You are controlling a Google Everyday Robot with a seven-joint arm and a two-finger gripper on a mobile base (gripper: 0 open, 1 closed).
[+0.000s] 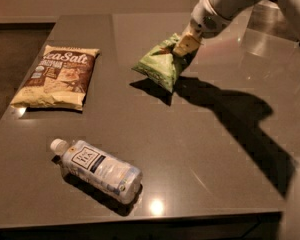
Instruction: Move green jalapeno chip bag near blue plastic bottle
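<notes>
The green jalapeno chip bag (pixel 160 64) hangs tilted a little above the dark table, its shadow on the surface below it. My gripper (pixel 186 44) comes in from the upper right and is shut on the bag's upper right end. The blue plastic bottle (pixel 97 168) lies on its side near the table's front left, white cap pointing left, well apart from the bag.
A cream-and-brown Sea Salt bag (pixel 57 77) lies flat at the table's left. The dark table (pixel 205 154) has its front edge just beyond the bottle and its left edge beside the Sea Salt bag. My white arm (pixel 285 4) spans the upper right.
</notes>
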